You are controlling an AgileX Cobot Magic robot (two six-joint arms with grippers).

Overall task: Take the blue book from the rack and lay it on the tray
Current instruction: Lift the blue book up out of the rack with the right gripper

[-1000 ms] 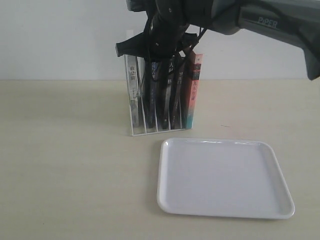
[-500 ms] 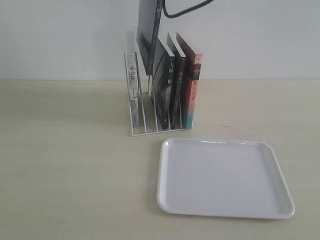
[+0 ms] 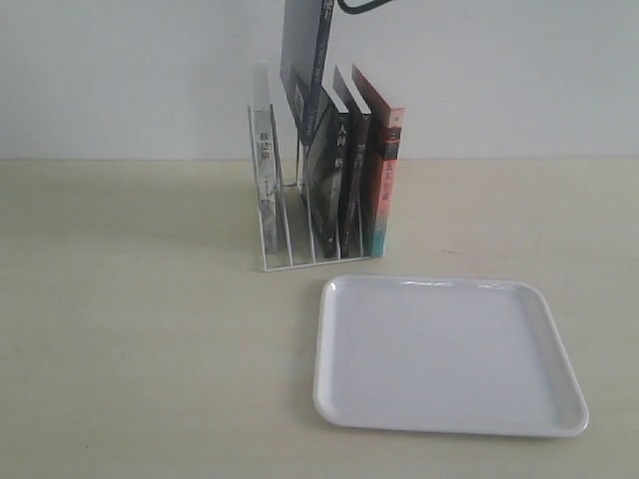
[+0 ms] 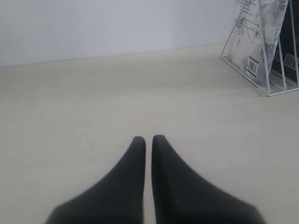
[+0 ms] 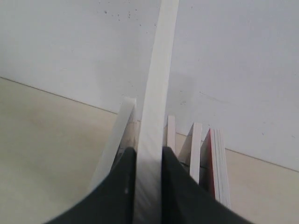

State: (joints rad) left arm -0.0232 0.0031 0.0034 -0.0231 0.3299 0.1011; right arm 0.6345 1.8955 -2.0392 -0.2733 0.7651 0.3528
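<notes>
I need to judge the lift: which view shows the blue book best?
The exterior view: the blue book shows cover and spine, partway out of the rack, top cut off. The right wrist view shows only its page edge clamped in the right gripper. The left wrist view does not show it.

We seem to look at a robot test bench in a lab or a plain work room. A pale beige table (image 3: 120, 349) stands against a plain white wall (image 3: 120, 70). On it are simple props: a white wire rack (image 3: 278, 261) with some books (image 3: 344, 190) and a white tray (image 3: 449, 427). The left gripper (image 4: 148, 138), black, hangs over the tabletop.
</notes>
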